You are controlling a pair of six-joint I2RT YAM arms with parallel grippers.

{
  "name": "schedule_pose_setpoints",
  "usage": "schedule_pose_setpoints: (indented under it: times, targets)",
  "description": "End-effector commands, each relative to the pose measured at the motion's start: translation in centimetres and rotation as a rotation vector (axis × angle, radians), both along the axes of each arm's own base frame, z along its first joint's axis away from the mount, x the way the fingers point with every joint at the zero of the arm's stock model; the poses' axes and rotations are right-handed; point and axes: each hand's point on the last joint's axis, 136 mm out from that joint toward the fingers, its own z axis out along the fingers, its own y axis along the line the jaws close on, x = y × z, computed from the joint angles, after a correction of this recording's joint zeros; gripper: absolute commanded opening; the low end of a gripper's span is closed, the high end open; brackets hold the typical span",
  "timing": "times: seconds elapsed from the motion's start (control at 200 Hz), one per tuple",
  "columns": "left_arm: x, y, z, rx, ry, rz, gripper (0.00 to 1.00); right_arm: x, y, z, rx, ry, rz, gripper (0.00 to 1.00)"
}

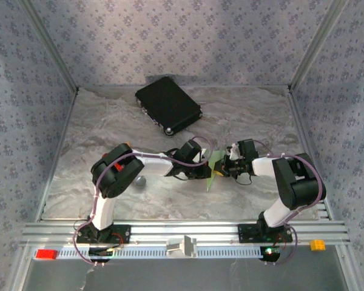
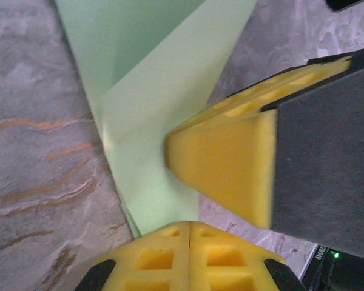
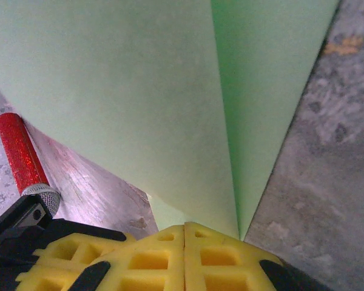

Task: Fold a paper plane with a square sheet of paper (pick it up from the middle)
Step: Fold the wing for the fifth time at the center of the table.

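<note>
**A:** Where's the sheet sitting?

**B:** On the overhead I see the green paper [image 1: 213, 168] standing on edge in the middle of the table [image 1: 97, 133]. It's between the left gripper [image 1: 204, 170] and the right gripper [image 1: 224, 168], well in front of the black case [image 1: 168, 104]. I can't read the jaws from up there — too small.

**A:** And the wrist cameras?

**B:** On the left wrist, my left gripper's yellow pads [image 2: 170, 257] are pressed together, and the paper's lower end runs into the seam, so it's pinched. That view also gives me the overlapping folded layers. One right finger [image 2: 221, 163] comes in from the side against the sheet.

**A:** The right one?

**B:** Its pads are closed on the paper's narrow end, with a crease running up from them. That camera also shows me a red-handled tool [image 3: 21, 154] with a grey head, lying on the table beside the paper. Overhead I make out the grey head and bits of the red handle by the left arm.
</note>
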Motion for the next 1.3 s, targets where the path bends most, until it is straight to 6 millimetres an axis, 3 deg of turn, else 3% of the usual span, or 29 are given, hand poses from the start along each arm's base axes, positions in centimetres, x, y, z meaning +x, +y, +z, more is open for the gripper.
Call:
schedule_pose_setpoints:
  times: [0.0, 0.135, 0.3, 0.42, 0.565, 0.889, 1.039, 1.294]
  targets:
    - [0.0, 0.5, -1.2, 0.051, 0.009, -0.015, 0.03, -1.0, -1.6, -2.4, -0.08, 0.074, -0.058, 0.08]
    - [-0.8, 1.8, -3.4, 0.14, 0.037, -0.032, 0.01, -0.8, -1.5, -1.8, -0.069, 0.064, -0.055, 0.08]
    - [-2.3, 4.2, -5.4, 0.221, 0.06, -0.043, 0.0, 0.2, -1.7, 0.5, -0.078, 0.001, -0.05, 0.1]
    - [-3.2, 5.2, -5.9, 0.233, 0.068, -0.057, 0.0, 0.8, -1.4, 2.5, -0.057, -0.057, -0.036, 0.1]
    - [-3.4, 5.1, -5.4, 0.219, 0.062, -0.074, 0.0, 0.8, -0.4, 3.9, -0.039, -0.104, -0.005, 0.11]
    - [-3.2, 4.6, -5.0, 0.198, 0.059, -0.079, 0.0, 1.4, 1.1, 2.5, -0.1, -0.087, 0.03, 0.12]
    - [-3.3, 4.7, -5.2, 0.201, 0.066, -0.079, 0.0, 2.0, 0.2, 0.7, -0.146, -0.078, 0.033, 0.12]
    - [-3.6, 4.9, -6.0, 0.215, 0.081, -0.083, 0.0, 4.1, -1.6, -0.1, -0.122, -0.061, -0.03, 0.12]
